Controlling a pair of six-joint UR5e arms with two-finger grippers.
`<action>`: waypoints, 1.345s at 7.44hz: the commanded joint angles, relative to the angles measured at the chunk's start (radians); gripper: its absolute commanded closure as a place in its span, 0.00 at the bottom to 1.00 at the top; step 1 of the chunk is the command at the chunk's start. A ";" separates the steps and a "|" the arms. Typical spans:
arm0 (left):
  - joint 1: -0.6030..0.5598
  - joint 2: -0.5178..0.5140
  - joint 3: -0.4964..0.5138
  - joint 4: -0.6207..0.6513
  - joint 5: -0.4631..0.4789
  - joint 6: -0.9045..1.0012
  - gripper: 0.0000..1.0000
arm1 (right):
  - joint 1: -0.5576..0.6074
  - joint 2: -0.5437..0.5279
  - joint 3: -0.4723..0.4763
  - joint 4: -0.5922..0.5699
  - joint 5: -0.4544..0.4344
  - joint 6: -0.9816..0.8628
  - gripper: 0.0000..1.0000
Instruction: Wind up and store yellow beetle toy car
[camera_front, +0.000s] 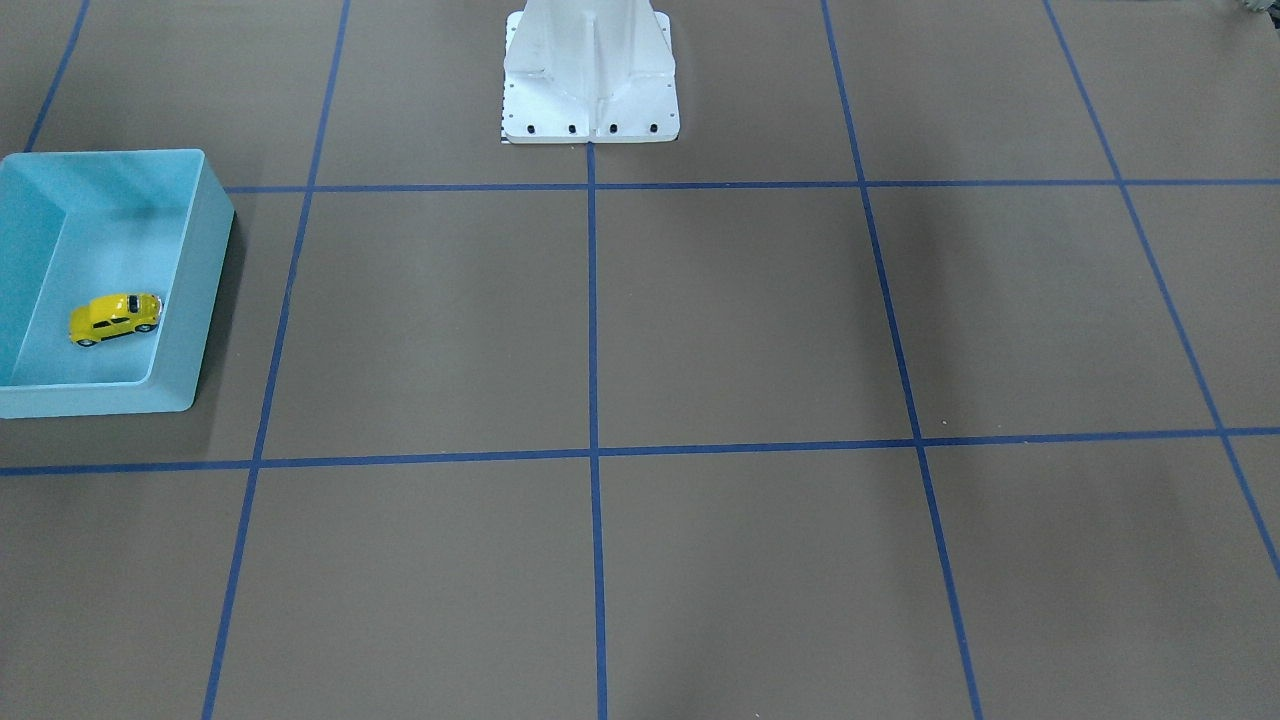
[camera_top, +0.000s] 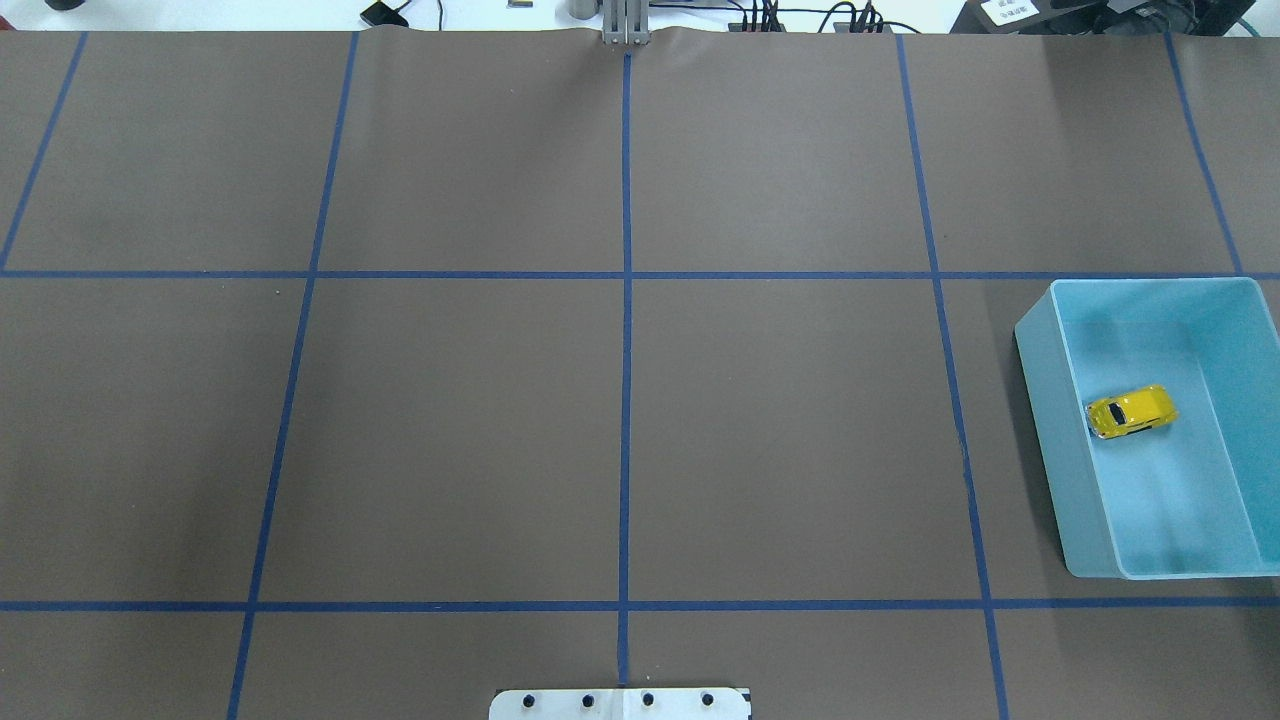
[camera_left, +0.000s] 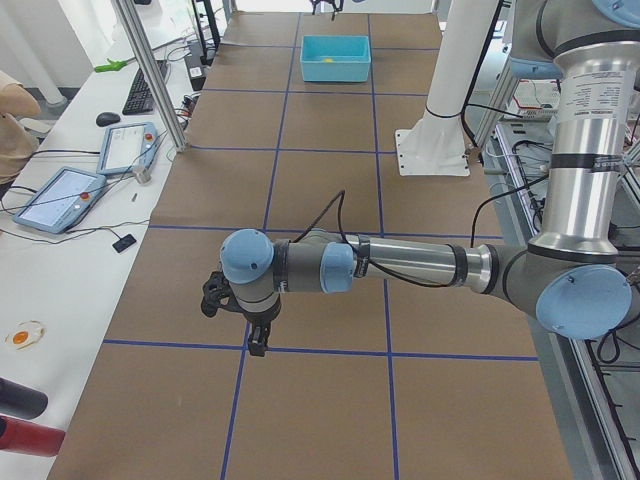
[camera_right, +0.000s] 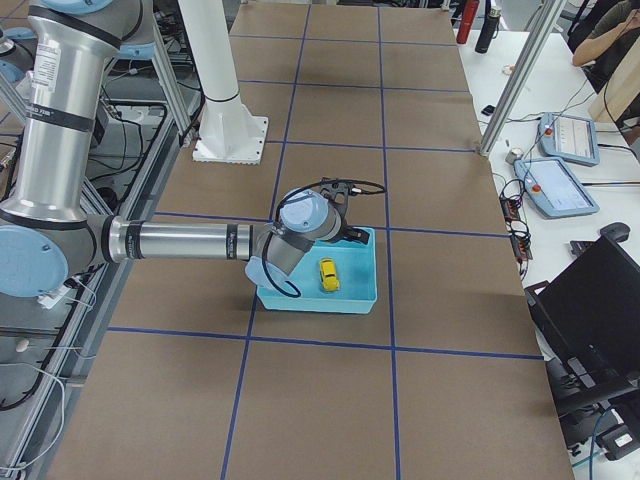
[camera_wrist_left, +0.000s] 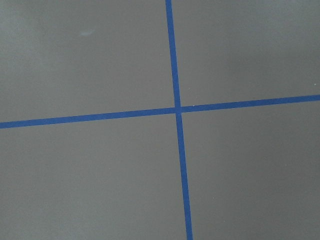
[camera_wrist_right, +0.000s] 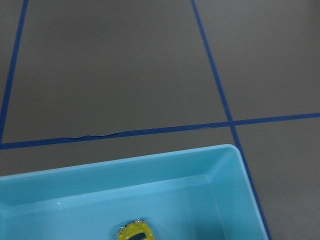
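Yellow toy car (camera_top: 1131, 411) rests upright inside the light blue bin (camera_top: 1045, 440), near the wall facing the middle of the brown table (camera_top: 450, 430). Bin stands on the table's right side.

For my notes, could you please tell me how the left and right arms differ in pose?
The left claw hangs over table at a blue tape crossing; the right claw hangs by the light blue bin holding the yellow beetle toy car. The left arm is near the table's opposite end from the right arm. Both forearms lie roughly level.
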 joint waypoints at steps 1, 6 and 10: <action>0.001 -0.001 0.000 0.000 0.000 0.000 0.00 | 0.115 0.012 0.025 -0.274 -0.040 0.073 0.00; 0.003 -0.003 0.000 0.000 -0.001 0.000 0.00 | 0.132 0.136 -0.013 -0.844 -0.180 0.312 0.00; 0.003 -0.003 -0.002 0.000 -0.001 0.002 0.00 | 0.133 0.121 -0.021 -0.955 -0.189 0.395 0.00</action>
